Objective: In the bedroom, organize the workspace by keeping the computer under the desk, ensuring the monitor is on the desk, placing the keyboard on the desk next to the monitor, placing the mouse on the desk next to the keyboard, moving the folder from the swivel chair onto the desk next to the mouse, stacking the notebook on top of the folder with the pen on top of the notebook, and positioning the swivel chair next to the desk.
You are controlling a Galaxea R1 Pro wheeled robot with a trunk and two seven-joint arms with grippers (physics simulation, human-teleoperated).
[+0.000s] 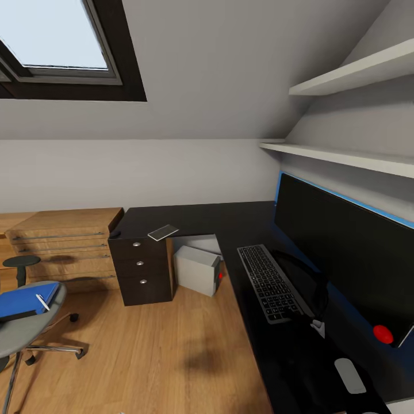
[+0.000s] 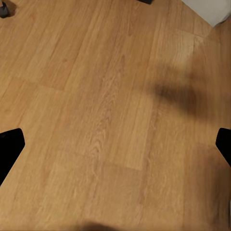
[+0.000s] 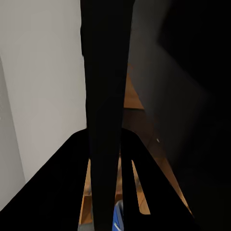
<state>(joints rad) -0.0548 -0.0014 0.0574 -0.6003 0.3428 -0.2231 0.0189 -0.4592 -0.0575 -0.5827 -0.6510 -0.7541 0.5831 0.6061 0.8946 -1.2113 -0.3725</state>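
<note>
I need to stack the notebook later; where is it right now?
In the head view the notebook lies on the black desk, on the corner section above the three dark drawers, left of the keyboard.

Ahead of me, grey walls (image 1: 144, 172) meet a sloped ceiling holding a dark-framed skylight (image 1: 63, 49) full of pale daylight. Two white shelves (image 1: 345, 115) line the right wall. A light wooden drawer chest (image 1: 63, 244) stands on wood flooring (image 1: 161, 351).

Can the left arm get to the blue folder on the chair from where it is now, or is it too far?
Probably not yet. The folder lies on the swivel chair, with open floor between, and the left claw looks down at bare floor.
</note>
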